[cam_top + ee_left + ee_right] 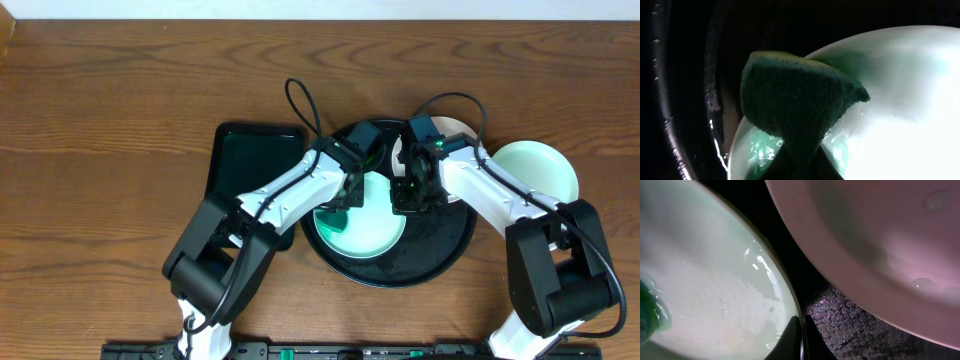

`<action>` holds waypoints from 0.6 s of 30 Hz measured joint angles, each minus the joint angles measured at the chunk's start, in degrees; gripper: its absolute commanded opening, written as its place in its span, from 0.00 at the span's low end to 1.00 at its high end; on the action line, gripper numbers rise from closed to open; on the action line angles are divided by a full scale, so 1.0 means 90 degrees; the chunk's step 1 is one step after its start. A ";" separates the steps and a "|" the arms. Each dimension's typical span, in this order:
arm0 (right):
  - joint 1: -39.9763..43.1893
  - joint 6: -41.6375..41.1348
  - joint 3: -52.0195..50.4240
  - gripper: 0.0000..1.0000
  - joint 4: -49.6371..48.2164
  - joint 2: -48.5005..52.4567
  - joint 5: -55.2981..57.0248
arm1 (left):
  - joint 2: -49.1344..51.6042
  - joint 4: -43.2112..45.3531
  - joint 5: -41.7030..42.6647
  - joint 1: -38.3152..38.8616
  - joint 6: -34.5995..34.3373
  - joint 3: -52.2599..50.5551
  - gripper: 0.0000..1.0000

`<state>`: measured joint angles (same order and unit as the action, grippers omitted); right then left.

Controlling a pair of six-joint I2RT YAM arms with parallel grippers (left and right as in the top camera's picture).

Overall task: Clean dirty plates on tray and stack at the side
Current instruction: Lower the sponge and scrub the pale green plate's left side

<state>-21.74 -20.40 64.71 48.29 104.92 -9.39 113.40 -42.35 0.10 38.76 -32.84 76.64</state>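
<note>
The mint-green plate (362,228) is lying on the near left of the black tray (440,252), with the right fingers (792,340) pinching shut on its rim, apparently steadying it. The left fingers (827,169) are clamping a green sponge (800,105) against its wet face for scrubbing.

Overhead looks straight down at the table (100,120); both wrist views crowd one mint plate (900,100).

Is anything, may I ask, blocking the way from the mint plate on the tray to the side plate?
Yes, partly: the pinkish plate, the right gripper and the rim of the tray lie between the mint plate and the side plate; the right arm spans above.
</note>
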 measured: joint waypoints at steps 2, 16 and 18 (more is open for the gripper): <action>0.0000 0.0000 0.0000 0.02 0.0000 0.0000 0.0000 | 0.0075 -0.0005 0.0041 0.0000 0.0002 0.0049 0.08; 0.0000 0.0000 0.0000 0.01 -0.0002 0.0000 -0.0002 | 0.0187 0.0007 0.0573 -0.0143 0.0325 0.0134 0.07; 0.0000 0.0000 0.0000 0.01 -0.0002 0.0000 0.0000 | 0.0187 0.0012 0.0617 -0.0158 0.0345 0.0134 0.07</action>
<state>-21.74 -20.40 64.71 48.27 104.92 -9.39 115.09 -42.24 5.65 37.34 -29.74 77.84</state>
